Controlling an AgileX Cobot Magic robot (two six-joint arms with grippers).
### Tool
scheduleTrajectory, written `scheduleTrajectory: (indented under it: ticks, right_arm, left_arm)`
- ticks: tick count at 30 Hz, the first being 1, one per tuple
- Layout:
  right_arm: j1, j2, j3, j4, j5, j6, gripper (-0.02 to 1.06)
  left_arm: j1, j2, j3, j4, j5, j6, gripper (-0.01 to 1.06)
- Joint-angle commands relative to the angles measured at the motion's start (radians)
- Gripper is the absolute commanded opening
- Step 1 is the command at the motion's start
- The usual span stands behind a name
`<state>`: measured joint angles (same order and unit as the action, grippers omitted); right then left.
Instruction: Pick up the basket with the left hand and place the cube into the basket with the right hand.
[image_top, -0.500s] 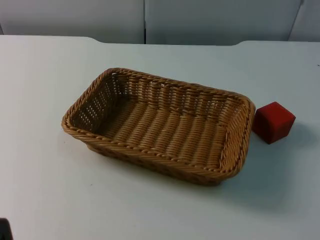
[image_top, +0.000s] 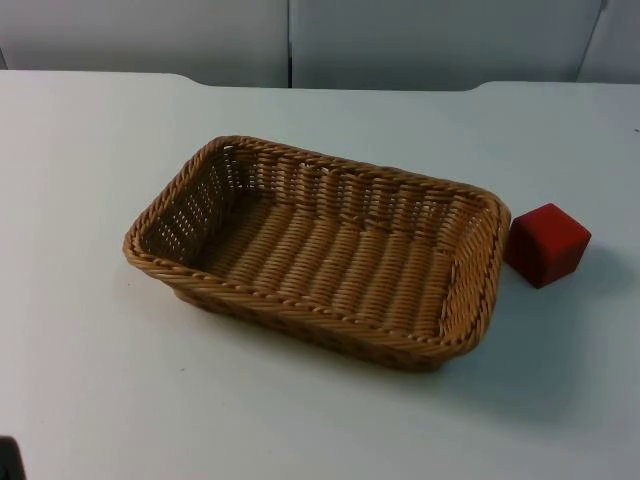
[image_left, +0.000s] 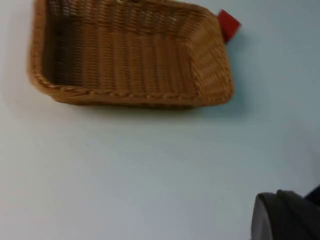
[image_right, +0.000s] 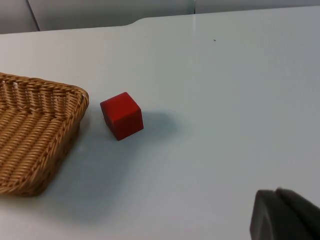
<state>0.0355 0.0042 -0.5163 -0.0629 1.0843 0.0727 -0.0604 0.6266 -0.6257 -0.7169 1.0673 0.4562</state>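
Woven wicker basket (image_top: 318, 252) sits upright on the white surface (image_top: 90, 180), nothing inside it. Red cube (image_top: 546, 244) rests on the surface just beside the basket's short end on my right side; touching or a sliver apart, I cannot tell. From my left wrist the basket (image_left: 131, 55) lies well ahead, the cube (image_left: 228, 24) peeking past its far corner. From my right wrist the cube (image_right: 122, 115) stands near the basket (image_right: 35, 135). State of my left gripper and right gripper: both shut, holding nothing.
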Motion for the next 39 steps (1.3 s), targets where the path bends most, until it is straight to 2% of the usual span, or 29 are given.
scheduleTrajectory:
  ticks: [1, 2, 4, 5, 6, 10, 11, 13, 14, 18, 21, 22, 24, 26, 33, 39]
  right_arm:
    - [-0.005, -0.004, 0.007, 0.001, -0.005, -0.009, 0.0]
    - [-0.005, -0.004, 0.007, 0.001, -0.005, -0.009, 0.0]
    - [-0.005, -0.004, 0.007, 0.001, -0.005, -0.009, 0.0]
    - [-0.005, -0.004, 0.007, 0.001, -0.005, -0.009, 0.0]
    - [-0.005, -0.004, 0.007, 0.001, -0.005, -0.009, 0.0]
    - [-0.005, -0.004, 0.007, 0.001, -0.005, -0.009, 0.0]
    - [-0.005, -0.004, 0.007, 0.001, -0.005, -0.009, 0.0]
    - [-0.005, -0.004, 0.007, 0.001, -0.005, -0.009, 0.0]
    - [-0.005, -0.004, 0.007, 0.001, -0.005, -0.009, 0.0]
    - [-0.005, -0.004, 0.007, 0.001, -0.005, -0.009, 0.0]
    - [-0.005, -0.004, 0.007, 0.001, -0.005, -0.009, 0.0]
    - [-0.005, -0.004, 0.007, 0.001, -0.005, -0.009, 0.0]
    - [-0.005, -0.004, 0.007, 0.001, -0.005, -0.009, 0.0]
    - [-0.005, -0.004, 0.007, 0.001, -0.005, -0.009, 0.0]
    - [-0.005, -0.004, 0.007, 0.001, -0.005, -0.009, 0.0]
    - [-0.005, -0.004, 0.007, 0.001, -0.005, -0.009, 0.0]
  left_arm:
    - [-0.002, 0.278, -0.056, -0.086, -0.014, 0.195, 0.06]
    - [-0.002, 0.278, -0.056, -0.086, -0.014, 0.195, 0.06]
    - [-0.002, 0.428, -0.105, -0.08, -0.033, 0.228, 0.15]
    - [-0.002, 0.55, -0.148, -0.078, -0.059, 0.244, 0.25]
    - [-0.002, 0.55, -0.148, -0.078, -0.059, 0.244, 0.25]
    - [-0.006, 0.795, -0.29, -0.063, -0.111, 0.251, 0.56]
    - [-0.006, 0.795, -0.29, -0.063, -0.111, 0.251, 0.56]
    - [-0.024, 0.886, -0.359, -0.057, -0.118, 0.275, 0.7]
    - [-0.038, 0.929, -0.393, -0.057, -0.131, 0.286, 0.72]
    - [-0.104, 1.038, -0.471, -0.016, -0.205, 0.325, 0.72]
    - [-0.174, 1.155, -0.531, 0.106, -0.365, 0.311, 0.72]
    - [-0.174, 1.155, -0.531, 0.106, -0.365, 0.311, 0.72]
    - [-0.188, 1.215, -0.55, 0.152, -0.461, 0.28, 0.72]
    - [-0.19, 1.266, -0.564, 0.17, -0.509, 0.266, 0.72]
    - [-0.19, 1.426, -0.663, 0.21, -0.563, 0.266, 0.72]
    - [-0.19, 1.488, -0.699, 0.213, -0.568, 0.266, 0.71]
